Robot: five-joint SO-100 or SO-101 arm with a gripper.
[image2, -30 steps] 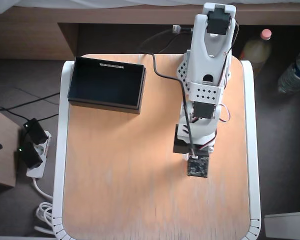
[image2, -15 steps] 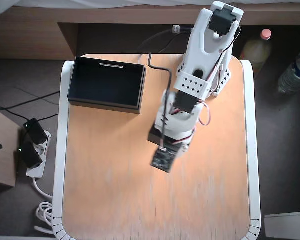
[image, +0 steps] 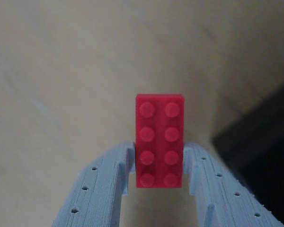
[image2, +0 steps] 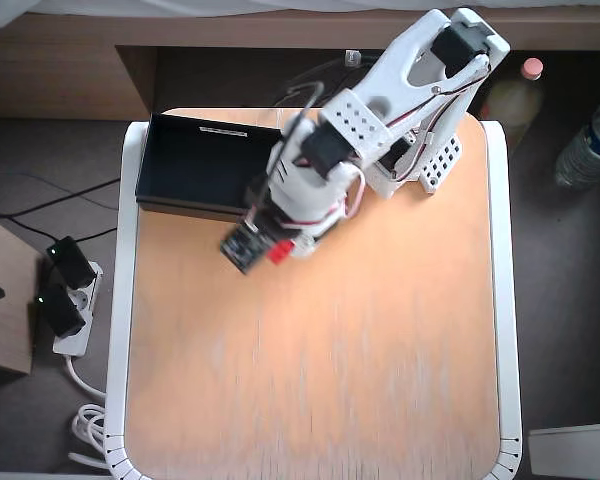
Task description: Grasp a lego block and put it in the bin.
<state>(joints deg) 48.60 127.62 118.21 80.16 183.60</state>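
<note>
While the lego block (image: 159, 146) is clamped between the two pale fingers (image: 106, 184) of the gripper (image: 158, 163), its studded face is turned to the wrist view. Seen overhead, the block (image2: 277, 253) is held above bare table (image2: 320, 380), seemingly just past the near wall of the bin (image2: 195, 165) at ten o'clock. Wide open tabletop is left toward six o'clock.

Tabletop: you have bare orange wooden table (image2: 320, 370) across the whole near half in the overhead view.
Obstacle: shallow rectangular black bin (image2: 205, 165) at your upper left corner.
Bin interior: open from above.
Base: white arm mount (image2: 430, 165) blocks the upper right.
</note>
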